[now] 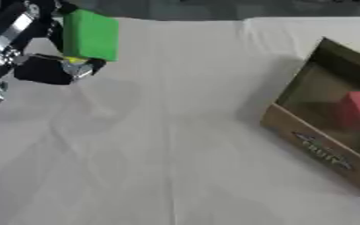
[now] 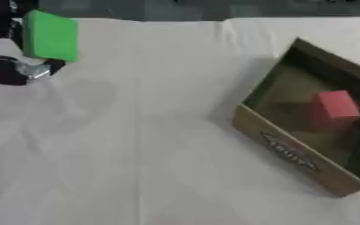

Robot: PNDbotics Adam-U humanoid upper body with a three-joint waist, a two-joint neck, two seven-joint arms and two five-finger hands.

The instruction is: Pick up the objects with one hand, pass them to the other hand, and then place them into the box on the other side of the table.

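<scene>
One box [image 2: 290, 154] sits open at right of frame on the white tabletop [image 1: 160, 154], red block [image 2: 333, 107] inside. Upper left, my left hand [image 1: 48, 68] has its fingers [image 1: 37, 70] curled round a green block [image 1: 89, 35], lifted.

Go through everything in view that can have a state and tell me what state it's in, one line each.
Green block: held off the table at the upper left.
Left hand: fingers curled round the green block.
Right hand: not in view.
Cardboard box: open, on the right side of the table.
Red block: lying inside the cardboard box.
White cloth: spread over the table, creased.
</scene>
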